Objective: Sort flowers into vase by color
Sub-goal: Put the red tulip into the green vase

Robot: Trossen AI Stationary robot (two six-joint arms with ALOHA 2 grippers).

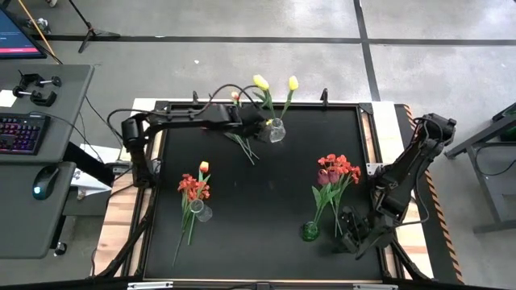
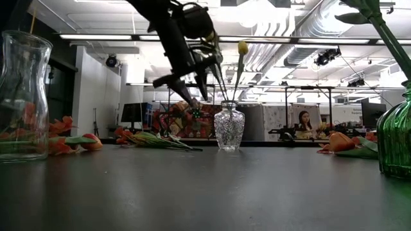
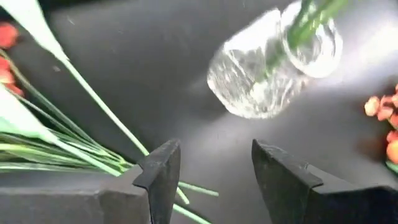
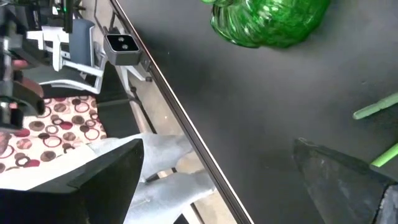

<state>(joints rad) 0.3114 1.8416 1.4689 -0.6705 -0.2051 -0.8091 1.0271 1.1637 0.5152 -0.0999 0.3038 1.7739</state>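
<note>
1. Nearest the low camera stand two vases: a plain clear vase (image 2: 20, 96) at one edge and a green vase (image 2: 395, 138) at the other. Each waits for its own colour, I judge.
2. Table (image 1: 266, 242): a dark mat, with one vase toward each of three sides so the colour groups stay apart.
3. Left arm: it reaches across the far side of the table so its gripper (image 1: 256, 122) hangs just beside the cut-glass vase (image 1: 276, 130). Its wrist view shows the fingers (image 3: 163, 174) parted with nothing between them. They look down on green stems (image 3: 74, 146) lying on the mat, probably the next pick.
4. Right arm: it waits folded at the near right corner, gripper (image 1: 348, 229) low beside the green vase. Its jaws are spread wide and empty in its wrist view.
5. Red flowers (image 1: 337, 171): a bunch lies on the mat with heads away from the green vase and stems toward it. It seems unsorted, though some stems may already be in the vase.
6. Orange flowers (image 1: 193, 188): these lie clustered at the plain clear vase. From above I cannot tell which stems are inside.
7. Yellow flowers (image 1: 262, 82): two stand upright in the cut-glass vase, so that colour appears settled there.
8. Loose stems (image 1: 243, 147) lie just beside that vase, within the left gripper's reach.
</note>
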